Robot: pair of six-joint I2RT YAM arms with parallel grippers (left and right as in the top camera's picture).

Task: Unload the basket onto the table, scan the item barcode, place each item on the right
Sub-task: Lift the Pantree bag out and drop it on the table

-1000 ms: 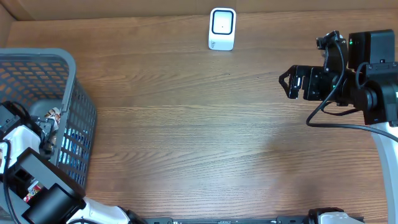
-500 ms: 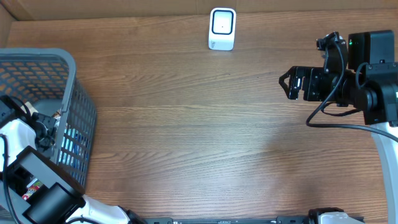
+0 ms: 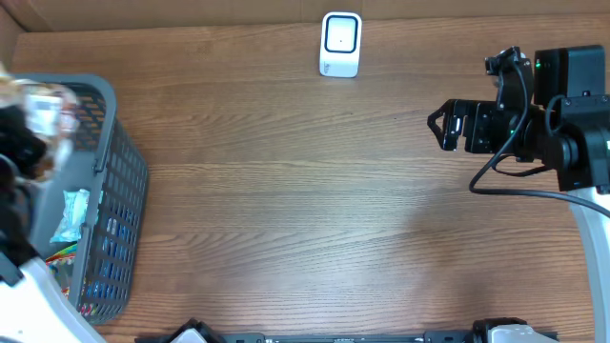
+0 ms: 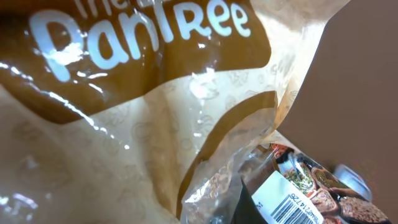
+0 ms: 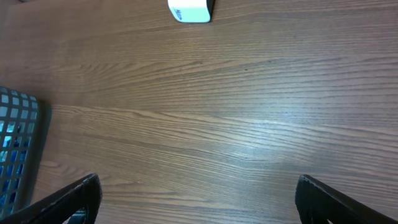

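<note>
The item is a cream and brown snack bag [image 4: 143,106] with big white lettering. It fills the left wrist view, and a white barcode label [image 4: 289,202] shows at its lower right. In the overhead view the bag [image 3: 43,100] is a blur above the basket's far left corner, with my left gripper [image 3: 27,138] shut on it. The white scanner [image 3: 340,44] stands at the table's far edge, middle. My right gripper [image 3: 440,127] hangs open at the right, nothing between its fingers, and its wrist view shows the scanner [image 5: 190,10] at the top.
A grey mesh basket [image 3: 119,191] stands at the left edge of the table with several other packets inside; its corner [image 5: 15,143] shows in the right wrist view. Bare wood lies between basket, scanner and right arm.
My left gripper shut inside the basket, then rose out of it toward the far left with the bag. The right arm has not moved.
</note>
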